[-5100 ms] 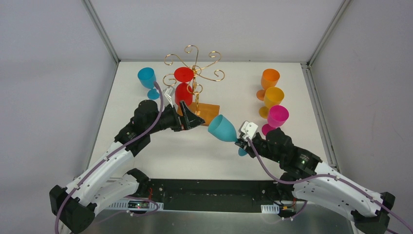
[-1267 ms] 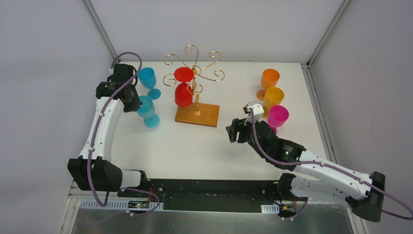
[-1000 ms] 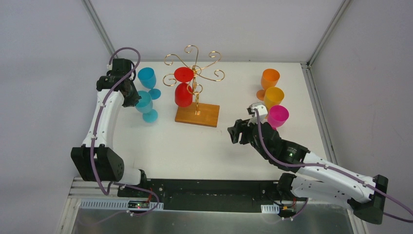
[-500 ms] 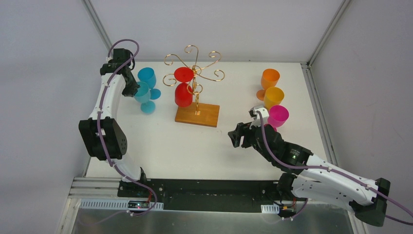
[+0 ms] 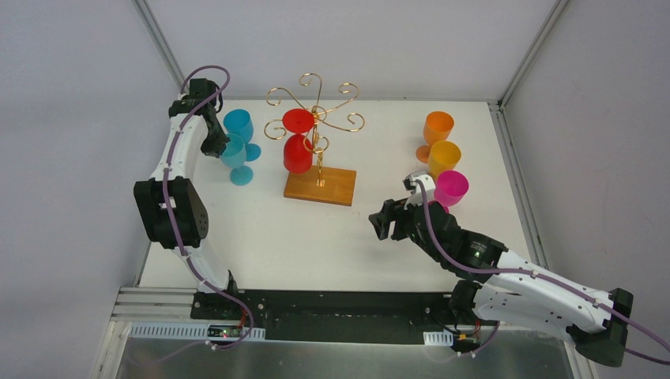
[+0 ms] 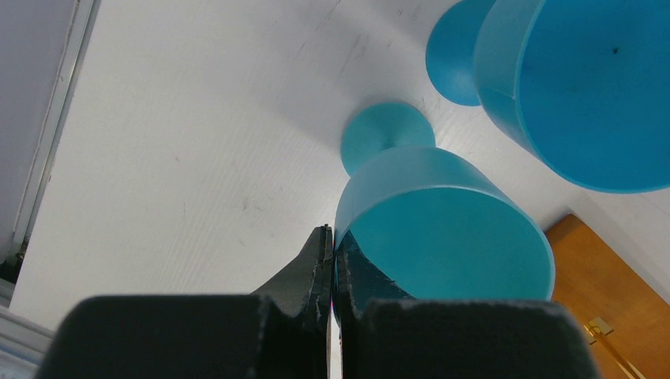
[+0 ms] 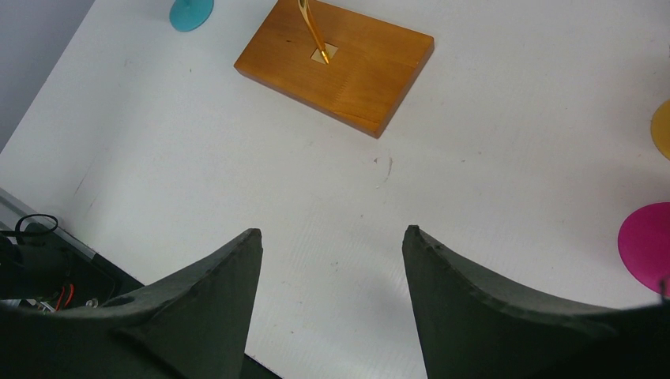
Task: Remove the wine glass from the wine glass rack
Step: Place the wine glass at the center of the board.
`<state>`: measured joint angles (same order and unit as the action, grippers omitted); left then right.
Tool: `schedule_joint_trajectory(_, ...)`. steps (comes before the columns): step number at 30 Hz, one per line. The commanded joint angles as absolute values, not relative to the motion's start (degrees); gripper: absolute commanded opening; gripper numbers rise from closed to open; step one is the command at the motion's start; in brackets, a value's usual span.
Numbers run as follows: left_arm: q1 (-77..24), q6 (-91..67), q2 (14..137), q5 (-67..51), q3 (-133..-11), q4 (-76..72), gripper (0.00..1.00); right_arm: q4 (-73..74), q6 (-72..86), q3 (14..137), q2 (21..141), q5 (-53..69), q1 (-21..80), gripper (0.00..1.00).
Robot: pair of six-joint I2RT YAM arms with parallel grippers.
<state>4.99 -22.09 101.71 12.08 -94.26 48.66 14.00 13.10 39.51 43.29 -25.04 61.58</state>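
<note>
The wine glass rack [image 5: 317,110], gold wire on a wooden base [image 5: 320,186], stands at the table's back middle. A red wine glass [image 5: 298,153] hangs upside down from it. My left gripper [image 5: 218,147] is at the back left, shut on the rim of a teal wine glass [image 5: 232,152]. In the left wrist view its fingers [image 6: 316,264] pinch that teal wine glass [image 6: 442,229] at the wall, one inside the bowl. The foot [image 6: 387,134] is at the table; whether it touches I cannot tell. My right gripper [image 5: 382,219] hovers open right of the base, holding nothing [image 7: 332,233].
A blue glass [image 5: 238,125] stands just behind the teal one, close to it [image 6: 585,87]. Two orange glasses [image 5: 438,126] [image 5: 444,158] and a magenta one [image 5: 451,188] stand in a row at the right. The rack's base [image 7: 336,63] lies ahead of the right gripper.
The left arm has carried the teal glass back and left, close beside the blue glass. The right gripper has drifted slightly nearer and has opened.
</note>
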Motion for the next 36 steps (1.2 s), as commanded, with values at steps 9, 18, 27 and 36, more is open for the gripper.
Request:
schedule_joint_trajectory(9, 5.62, -22.24, 102.11, 11.80, -95.54, 48.74, 0.17, 13.53, 14.32, 39.11, 43.39, -24.83, 61.36, 0.69)
schedule_joint_trajectory(18, 5.62, -22.15, 98.63, 11.25, -94.74, 48.80, 0.57, 13.53, 13.53, 40.00, 44.00, -24.81, 61.40, 0.71)
schedule_joint_trajectory(27, 5.49, -22.78, 91.20, 10.20, -91.59, 48.84, 0.60, 13.71, 12.45, 42.67, 44.52, -26.31, 61.43, 0.74)
schedule_joint_trajectory(36, 4.34, -23.99, 82.19, 5.49, -86.90, 48.79, 0.59, 17.85, 12.55, 49.76, 47.98, -27.52, 60.87, 0.75)
